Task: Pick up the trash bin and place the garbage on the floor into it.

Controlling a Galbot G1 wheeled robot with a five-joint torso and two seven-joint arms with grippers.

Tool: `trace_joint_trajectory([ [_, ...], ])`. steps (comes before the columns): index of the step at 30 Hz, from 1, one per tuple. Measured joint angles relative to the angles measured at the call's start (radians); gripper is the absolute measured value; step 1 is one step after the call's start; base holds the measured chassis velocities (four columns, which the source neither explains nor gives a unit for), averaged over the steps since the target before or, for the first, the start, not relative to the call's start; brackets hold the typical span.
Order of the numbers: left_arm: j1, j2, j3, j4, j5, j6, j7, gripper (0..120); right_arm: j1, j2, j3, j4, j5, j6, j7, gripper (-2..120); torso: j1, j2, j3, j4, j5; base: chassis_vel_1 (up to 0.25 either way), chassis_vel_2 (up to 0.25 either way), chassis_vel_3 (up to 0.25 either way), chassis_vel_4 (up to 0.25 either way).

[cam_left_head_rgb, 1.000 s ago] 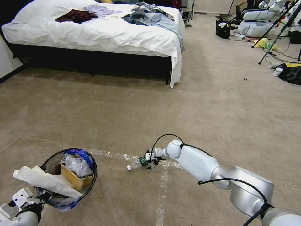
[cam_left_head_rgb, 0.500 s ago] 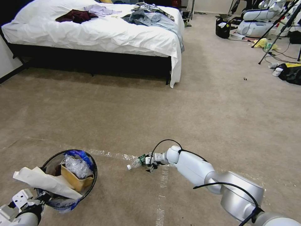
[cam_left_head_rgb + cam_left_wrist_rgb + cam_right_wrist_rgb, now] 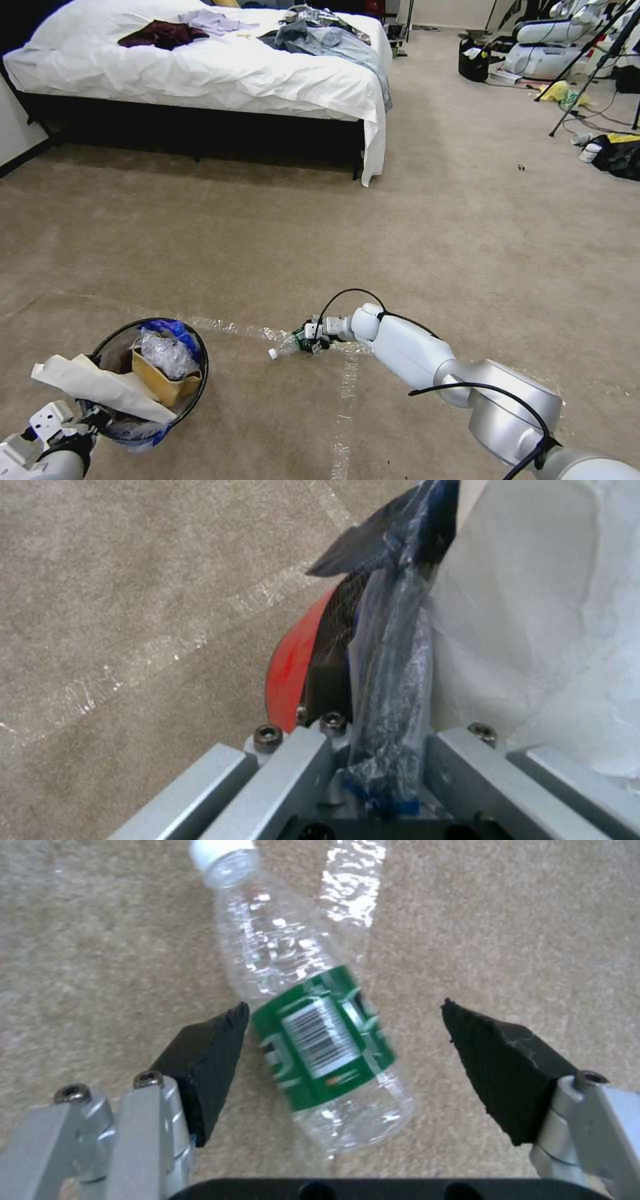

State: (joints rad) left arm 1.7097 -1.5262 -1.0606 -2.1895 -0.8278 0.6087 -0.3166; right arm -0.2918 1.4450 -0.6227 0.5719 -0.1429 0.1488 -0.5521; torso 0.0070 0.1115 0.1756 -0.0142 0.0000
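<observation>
The trash bin [image 3: 112,348] hangs low at my left, holding white paper, a brown cardboard piece and crumpled plastic. My left gripper [image 3: 83,419] is shut on its near rim; in the left wrist view the left gripper [image 3: 383,752] pinches the rim and blue-edged bag above the bin's red base [image 3: 288,675]. A piece of garbage, a clear green-labelled bottle [image 3: 290,345], lies on the floor [image 3: 467,253] by a tape cross. My right gripper [image 3: 311,333] is open at the bottle. In the right wrist view the bottle [image 3: 313,1050] lies between the right gripper's [image 3: 343,1010] black pads [image 3: 207,1060].
A bed [image 3: 200,73] with white sheets and clothes stands at the back left. Tripod legs [image 3: 587,73], black bags [image 3: 620,157] and white equipment [image 3: 547,43] crowd the far right. Tape lines [image 3: 347,393] cross the open carpet ahead.
My right gripper has shifted left, onto the bottle's labelled end. The bottle and the held bin have hardly moved.
</observation>
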Motion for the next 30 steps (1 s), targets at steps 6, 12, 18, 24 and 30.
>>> trace_joint_trajectory([
  [6, -0.001, -0.002, 0.003, 0.000, 0.001, 0.000, 0.000, 0, 0.015, 0.052, 0.003, -0.072, -0.023, 0.008, -0.001, 79, 0.000, 0.000, 0.000, -0.0001, -0.0001, 0.000, 0.000, 0.000, 0.000],
  [12, 0.005, -0.003, -0.002, -0.004, 0.000, 0.000, 0.000, 0, 0.007, 0.086, 0.012, -0.120, -0.051, 0.016, -0.001, 81, 0.000, 0.000, 0.000, 0.0000, 0.0000, 0.000, 0.000, 0.000, 0.000],
  [18, 0.011, -0.001, 0.002, -0.008, -0.001, -0.002, 0.000, 0, -0.013, 0.105, 0.029, -0.154, -0.067, 0.016, 0.004, 81, 0.000, 0.000, 0.000, 0.0000, 0.0000, 0.000, 0.000, 0.000, 0.000],
  [24, 0.021, -0.001, 0.009, -0.023, 0.000, -0.004, 0.000, 0, -0.035, 0.116, 0.048, -0.173, -0.076, 0.016, 0.020, 80, 0.000, 0.000, 0.000, -0.0001, 0.0000, 0.000, 0.000, 0.000, 0.000],
  [30, 0.030, -0.001, 0.009, -0.029, 0.000, -0.008, 0.002, 0, -0.048, 0.110, 0.054, -0.165, -0.076, 0.016, 0.031, 64, 0.000, 0.000, 0.000, 0.0000, 0.0000, 0.000, 0.000, 0.000, 0.000],
])
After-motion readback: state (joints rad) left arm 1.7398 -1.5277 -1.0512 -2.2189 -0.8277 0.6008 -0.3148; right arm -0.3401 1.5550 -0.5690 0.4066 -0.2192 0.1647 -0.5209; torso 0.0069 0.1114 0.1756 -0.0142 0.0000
